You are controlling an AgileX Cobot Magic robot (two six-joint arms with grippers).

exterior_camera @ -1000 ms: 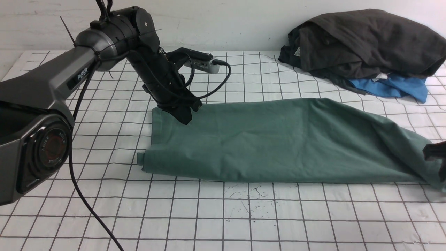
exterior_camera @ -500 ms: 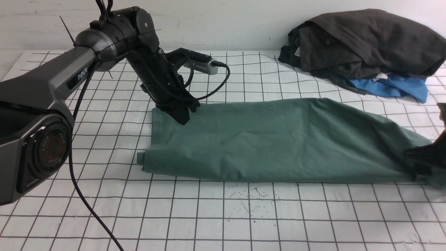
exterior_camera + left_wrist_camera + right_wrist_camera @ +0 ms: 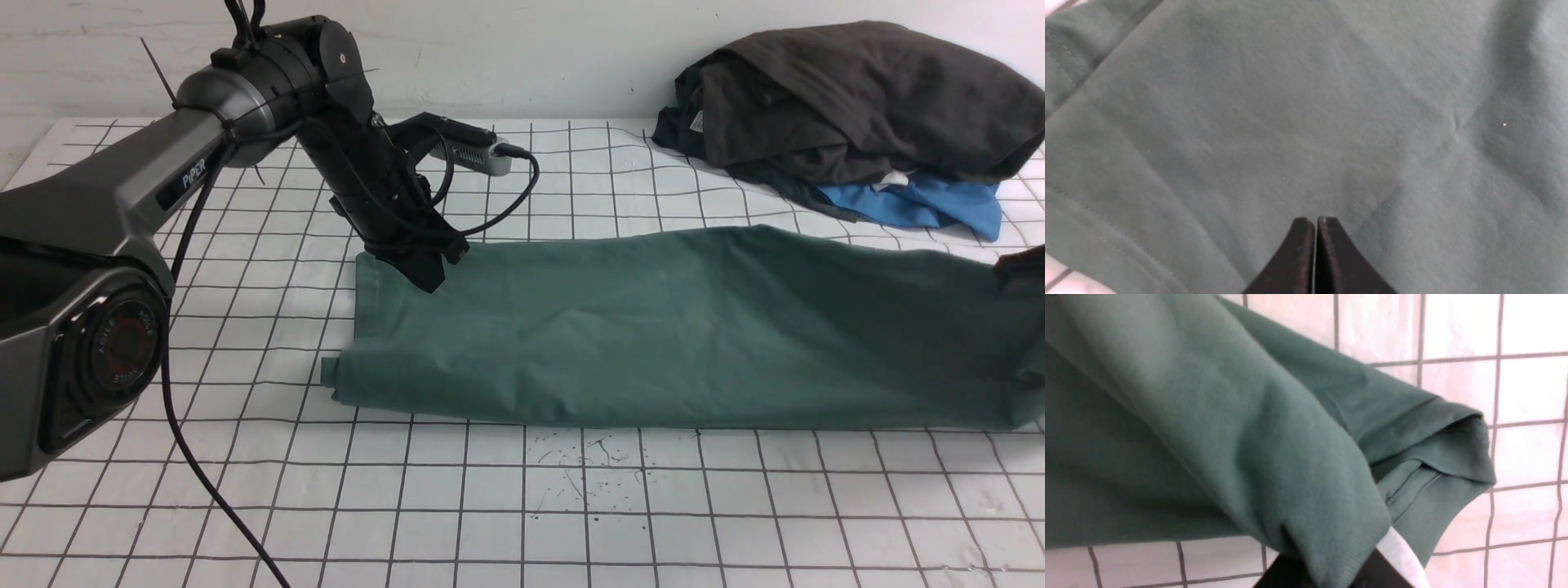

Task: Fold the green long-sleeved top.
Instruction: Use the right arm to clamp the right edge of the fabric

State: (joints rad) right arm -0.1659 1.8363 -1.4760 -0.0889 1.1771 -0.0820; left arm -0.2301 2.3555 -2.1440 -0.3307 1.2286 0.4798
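Observation:
The green long-sleeved top (image 3: 653,327) lies as a long folded strip across the gridded table, its logo hidden. My left gripper (image 3: 430,278) is shut and empty, its tips just above the top's far left corner; the left wrist view shows the shut gripper (image 3: 1314,221) over the green fabric (image 3: 1306,122). My right gripper (image 3: 1020,269) shows only as a dark bit at the right frame edge. In the right wrist view it is shut on a ribbed edge of the top (image 3: 1274,457) and holds that end lifted above the table.
A dark brown-black garment (image 3: 857,98) lies heaped at the back right on a bright blue garment (image 3: 922,208). The table wears a white gridded cloth (image 3: 522,506). Ink specks (image 3: 584,469) mark it in front of the top. A white wall stands behind.
My right gripper has closed on the top's right end. The left arm has barely moved.

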